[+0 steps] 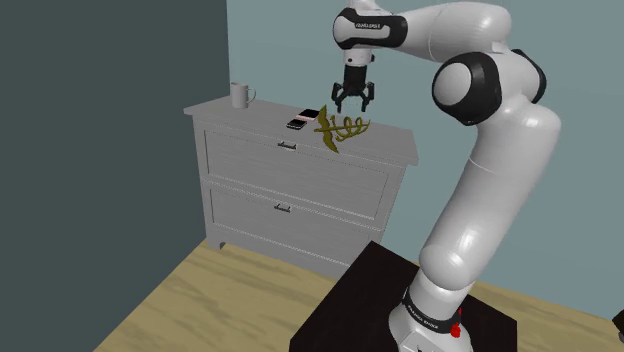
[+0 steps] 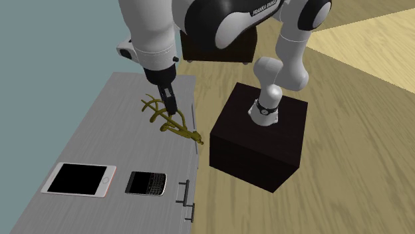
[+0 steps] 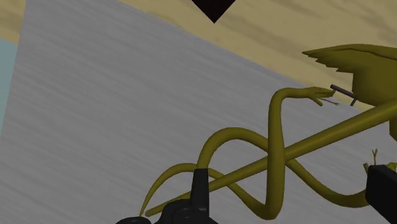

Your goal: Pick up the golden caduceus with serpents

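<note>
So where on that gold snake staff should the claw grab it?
Probably the straight rod of the staff, coming down from above with the open claw astride it. It lies flat on the dresser; the rod is thin and straight, the snake coils bulge unevenly.

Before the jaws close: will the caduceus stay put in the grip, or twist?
Likely stiff: the caduceus looks one rigid golden piece. Its thin staff may pivot between the jaws. The bulkier winged end could tip it downward.

Caduceus [image 3: 278,153] wing and lower coils past wrist view's edge
</note>
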Motion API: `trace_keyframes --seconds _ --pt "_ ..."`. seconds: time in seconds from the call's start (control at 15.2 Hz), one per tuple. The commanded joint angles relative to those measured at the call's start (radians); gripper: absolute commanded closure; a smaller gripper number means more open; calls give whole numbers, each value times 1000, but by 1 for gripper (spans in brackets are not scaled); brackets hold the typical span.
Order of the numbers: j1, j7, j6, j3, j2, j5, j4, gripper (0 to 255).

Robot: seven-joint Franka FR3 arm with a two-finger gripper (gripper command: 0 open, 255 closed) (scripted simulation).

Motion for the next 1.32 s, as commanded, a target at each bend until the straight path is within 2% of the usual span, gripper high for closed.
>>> trace_keyframes --seconds 0.0,0.4,0.46,1.06,1.25 --pt "-1 4 21 -1 0 0 -20 0" --pt "0 13 86 0 -13 -5 -98 0" --pt "1 14 87 1 -16 -6 -102 255" --pt "0 13 86 0 -13 -5 -98 255" --pt "-1 7 44 -1 -5 -2 -47 255"
